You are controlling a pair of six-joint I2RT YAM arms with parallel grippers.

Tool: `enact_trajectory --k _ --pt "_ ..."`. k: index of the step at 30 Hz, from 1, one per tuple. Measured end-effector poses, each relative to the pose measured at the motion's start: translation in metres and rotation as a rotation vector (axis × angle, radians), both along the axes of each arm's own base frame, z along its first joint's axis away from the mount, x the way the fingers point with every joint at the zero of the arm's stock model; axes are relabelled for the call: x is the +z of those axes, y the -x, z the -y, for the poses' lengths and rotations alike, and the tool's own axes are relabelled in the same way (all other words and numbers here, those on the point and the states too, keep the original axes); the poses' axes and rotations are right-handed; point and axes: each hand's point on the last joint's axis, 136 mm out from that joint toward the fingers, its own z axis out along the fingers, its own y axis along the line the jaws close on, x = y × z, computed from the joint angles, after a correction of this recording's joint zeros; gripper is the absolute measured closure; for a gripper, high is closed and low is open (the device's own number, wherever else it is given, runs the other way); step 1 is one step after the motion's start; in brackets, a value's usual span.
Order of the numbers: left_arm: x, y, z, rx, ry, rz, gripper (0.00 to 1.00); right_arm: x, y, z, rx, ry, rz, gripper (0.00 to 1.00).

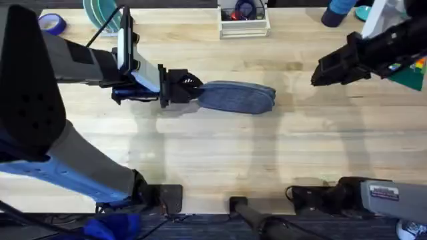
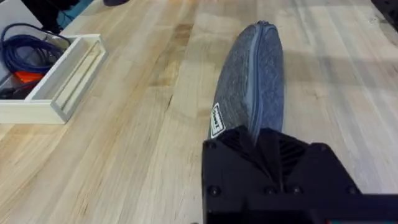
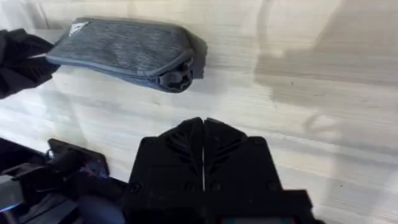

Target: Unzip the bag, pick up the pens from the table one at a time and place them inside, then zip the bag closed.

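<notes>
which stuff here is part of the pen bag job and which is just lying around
Part of the job:
- the bag, zipper closed along its length
- left end effector, gripping the bag's end
- right end effector, off to the side, fingers together
- the table

Just lying about:
- white tray with cables
- tape roll

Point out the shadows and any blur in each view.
Overhead: left arm looms large and blurred; soft shadows fall on the table below the bag. Left wrist: bag sharp, tray softer. Right wrist: arm shadow darkens the table beside the bag.
</notes>
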Motion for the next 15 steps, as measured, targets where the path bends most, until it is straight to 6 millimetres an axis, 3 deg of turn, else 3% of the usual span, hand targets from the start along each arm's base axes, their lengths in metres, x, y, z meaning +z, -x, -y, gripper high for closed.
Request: enact_trajectory --k 7,9,12,15 --pt "0.000 0.000 0.000 0.000 0.000 0.000 0.959 0.017 0.005 0.000 0.018 0.037 0.079 0.947" --pt "0.000 0.000 0.000 0.000 0.000 0.000 0.959 0.021 0.006 0.001 0.022 0.042 0.097 0.834" --pt "0.000 0.000 0.000 0.000 0.000 0.000 0.944 0.025 0.008 0.001 0.040 0.048 0.121 0.519" --pt "0.000 0.000 0.000 0.000 0.001 0.000 0.855 0.027 0.010 0.000 0.065 0.054 0.136 0.417"
